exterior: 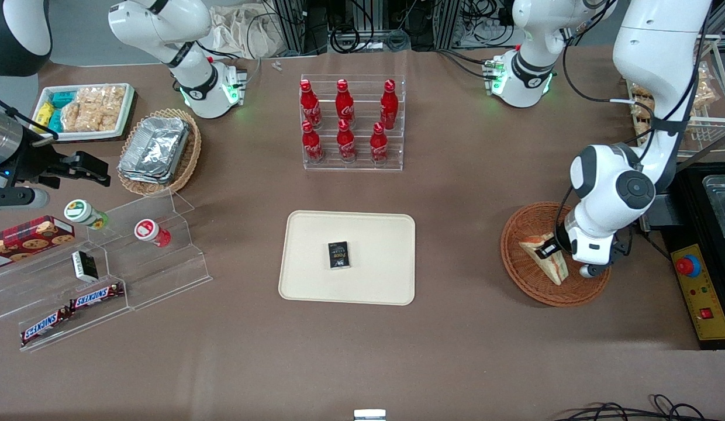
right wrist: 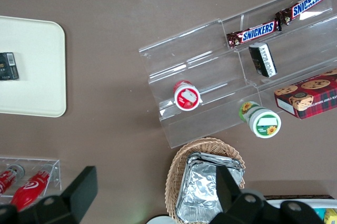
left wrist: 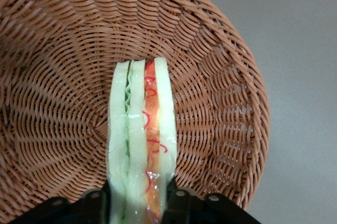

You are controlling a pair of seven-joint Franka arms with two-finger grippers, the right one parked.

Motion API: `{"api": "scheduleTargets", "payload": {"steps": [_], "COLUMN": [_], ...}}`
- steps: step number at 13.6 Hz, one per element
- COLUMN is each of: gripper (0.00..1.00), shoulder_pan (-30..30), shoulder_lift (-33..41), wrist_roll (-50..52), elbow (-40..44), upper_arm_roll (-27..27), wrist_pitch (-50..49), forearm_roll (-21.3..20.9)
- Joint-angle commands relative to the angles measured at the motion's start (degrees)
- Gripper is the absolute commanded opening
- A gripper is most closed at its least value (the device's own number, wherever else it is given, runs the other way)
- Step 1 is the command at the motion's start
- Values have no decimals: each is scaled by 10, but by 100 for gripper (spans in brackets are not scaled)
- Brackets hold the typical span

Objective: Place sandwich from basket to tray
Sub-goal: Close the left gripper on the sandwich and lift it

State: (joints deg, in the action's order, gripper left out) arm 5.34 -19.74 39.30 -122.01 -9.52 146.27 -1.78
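On the desk (exterior: pixel 456 193), the tray (exterior: pixel 316 280) lies in the middle, nearer the front camera than the rack of red bottles (exterior: pixel 346 123). It carries only a small dark packet (exterior: pixel 338 255); no sandwich is on it, so the delivery is not yet done.

Toward the working arm's end of the desk sits the basket (exterior: pixel 514 257), well apart from the tray. The sandwich (exterior: pixel 549 263) is still inside it, standing on edge with its bread and filling layers facing up. The gripper (exterior: pixel 548 248) is down in the basket, and in the left wrist view its jaws sit on either side of the sandwich (left wrist: pixel 142 139), pinching it across the bread slices above the woven basket (left wrist: pixel 221 76) floor.

By my reading, the grasp is made. Lifting clear of the basket rim, carrying across the bare desk, and setting down on the tray beside the packet all remain.
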Motion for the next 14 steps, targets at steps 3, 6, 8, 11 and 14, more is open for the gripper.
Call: {"api": "scheduleTargets", "payload": {"steps": [3,6,8,11,14], "gripper": [14,14,14,14,14], "shoulder_pan": [-3,-7,-4,-7,-7], "shoulder_lift": [45,59,65,62,62], "wrist_roll": [6,6,4,-24,-69], "elbow": [23,105,153,240,267], "upper_arm_roll": [-2,-4,-21,-48,-96], "wrist_pitch": [-77,-201,-270,-386,-424], "forearm_roll": [-9,-7,-6,3,4]}}
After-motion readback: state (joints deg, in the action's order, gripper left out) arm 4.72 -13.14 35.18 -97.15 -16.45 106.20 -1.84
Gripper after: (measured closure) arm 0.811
